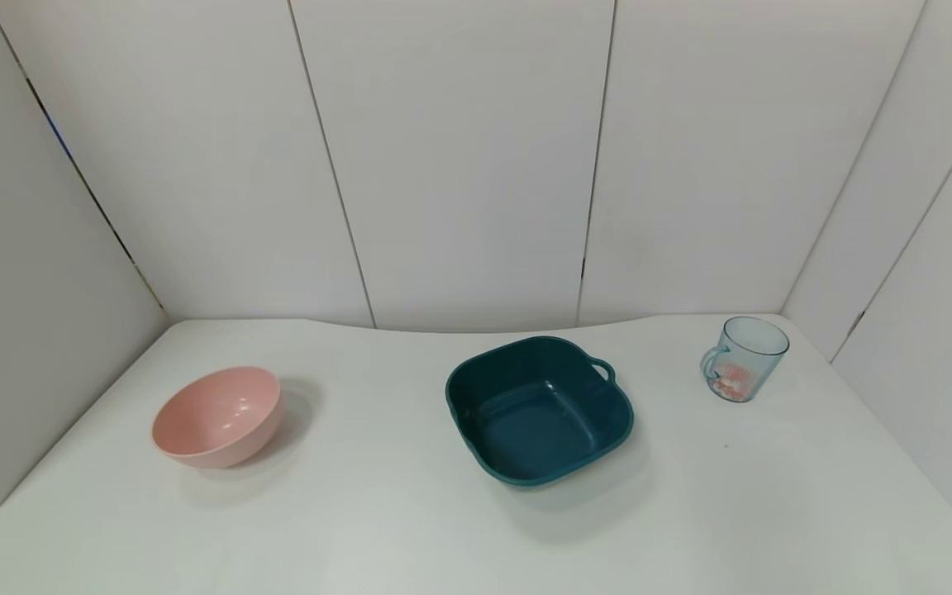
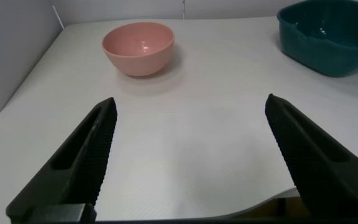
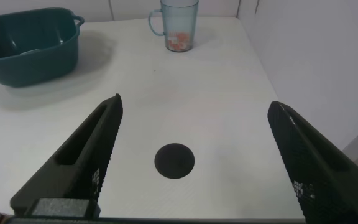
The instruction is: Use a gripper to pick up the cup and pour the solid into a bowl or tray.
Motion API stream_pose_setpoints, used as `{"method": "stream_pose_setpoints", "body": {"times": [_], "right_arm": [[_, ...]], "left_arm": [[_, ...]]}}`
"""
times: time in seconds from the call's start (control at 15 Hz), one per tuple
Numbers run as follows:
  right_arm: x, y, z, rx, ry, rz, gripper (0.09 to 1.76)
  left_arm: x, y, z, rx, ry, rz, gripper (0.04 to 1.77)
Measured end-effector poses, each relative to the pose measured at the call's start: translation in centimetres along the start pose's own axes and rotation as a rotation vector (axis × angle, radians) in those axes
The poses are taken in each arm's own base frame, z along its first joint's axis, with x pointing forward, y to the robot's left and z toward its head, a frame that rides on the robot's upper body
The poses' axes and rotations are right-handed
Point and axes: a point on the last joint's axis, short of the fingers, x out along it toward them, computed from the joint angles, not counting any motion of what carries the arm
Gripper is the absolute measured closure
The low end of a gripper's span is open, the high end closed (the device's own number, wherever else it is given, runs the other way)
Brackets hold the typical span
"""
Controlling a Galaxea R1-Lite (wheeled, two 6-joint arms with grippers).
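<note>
The translucent light-blue cup [image 1: 744, 358] stands upright at the table's far right, handle to its left, with orange-red and white pieces [image 1: 732, 383] in its bottom. It also shows in the right wrist view [image 3: 179, 24], far beyond my open right gripper [image 3: 193, 107]. The dark teal dish [image 1: 538, 409] sits empty mid-table, its loop handle toward the cup; it also shows in the right wrist view [image 3: 28, 45] and the left wrist view [image 2: 329, 34]. My left gripper [image 2: 189, 106] is open and empty over the table's near edge. Neither gripper shows in the head view.
A round pink bowl [image 1: 218, 416] sits empty at the table's left and shows in the left wrist view [image 2: 138, 47]. A round dark hole [image 3: 174, 160] lies in the tabletop below my right gripper. White panel walls close the back and both sides.
</note>
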Motion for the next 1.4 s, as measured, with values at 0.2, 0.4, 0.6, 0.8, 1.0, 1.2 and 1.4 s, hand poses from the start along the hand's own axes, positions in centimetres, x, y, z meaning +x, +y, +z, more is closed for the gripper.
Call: {"method": "stream_pose_setpoints", "body": {"times": [0.2, 0.4, 0.6, 0.8, 1.0, 1.2, 1.4], "right_arm": [[0.0, 0.0, 0.0, 0.0, -0.001, -0.002, 0.15], [0.0, 0.0, 0.0, -0.017, 0.001, -0.003, 0.15], [-0.1, 0.0, 1.9, -0.032, -0.01, -0.004, 0.15], [0.8, 0.1, 4.9, -0.035, 0.033, -0.005, 0.15], [3.4, 0.3, 7.9, -0.033, 0.111, -0.001, 0.15], [7.6, 0.4, 10.4, -0.035, 0.161, 0.008, 0.15], [12.3, 0.6, 11.3, -0.035, 0.24, 0.032, 0.15]], "left_arm": [[0.0, 0.0, 0.0, 0.0, 0.0, 0.0, 0.09], [0.0, 0.0, 0.0, 0.0, 0.0, 0.0, 0.09], [0.0, 0.0, 0.0, 0.0, 0.0, 0.0, 0.09], [0.0, 0.0, 0.0, 0.0, 0.0, 0.0, 0.09], [0.0, 0.0, 0.0, 0.0, 0.0, 0.0, 0.09], [0.0, 0.0, 0.0, 0.0, 0.0, 0.0, 0.09], [0.0, 0.0, 0.0, 0.0, 0.0, 0.0, 0.09]]}}
